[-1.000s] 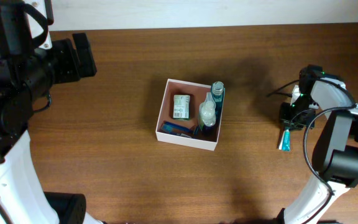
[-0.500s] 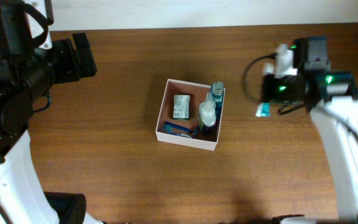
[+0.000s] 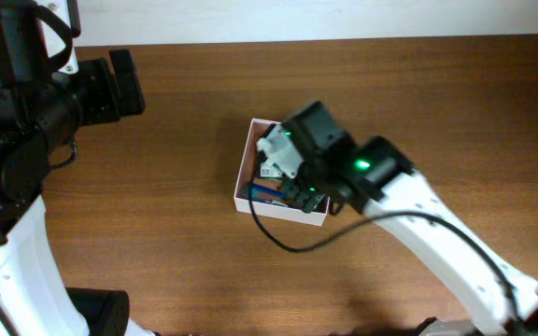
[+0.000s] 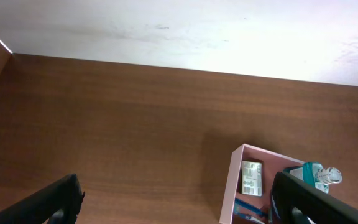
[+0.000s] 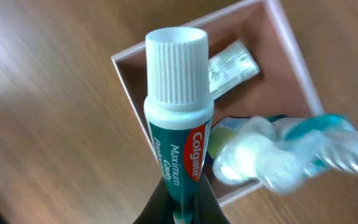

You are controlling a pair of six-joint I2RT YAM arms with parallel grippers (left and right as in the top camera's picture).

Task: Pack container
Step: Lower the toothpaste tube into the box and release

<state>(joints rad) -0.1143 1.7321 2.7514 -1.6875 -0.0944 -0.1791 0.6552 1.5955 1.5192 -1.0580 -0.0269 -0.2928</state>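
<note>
The container (image 3: 246, 168) is a shallow square cardboard box with white walls and a pinkish-brown inside, at the table's middle. It holds a green-white packet (image 3: 270, 163), a blue toothbrush (image 3: 261, 192) and clear bottles mostly hidden under my right arm. My right gripper (image 5: 178, 208) is shut on a green Colgate toothpaste tube (image 5: 179, 137) with a white cap, held over the container (image 5: 278, 43); overhead the gripper (image 3: 292, 177) sits above the box. My left gripper (image 4: 179, 218) is open, far left of the container (image 4: 235, 180).
The brown wooden table (image 3: 157, 261) runs to a white wall at the back. The left arm's black body (image 3: 54, 103) stands at the left side. The right arm (image 3: 437, 233) stretches across from the lower right.
My right arm has swung left from the table's right side with the toothpaste tube, and now hangs over the container. The left arm has not moved.
</note>
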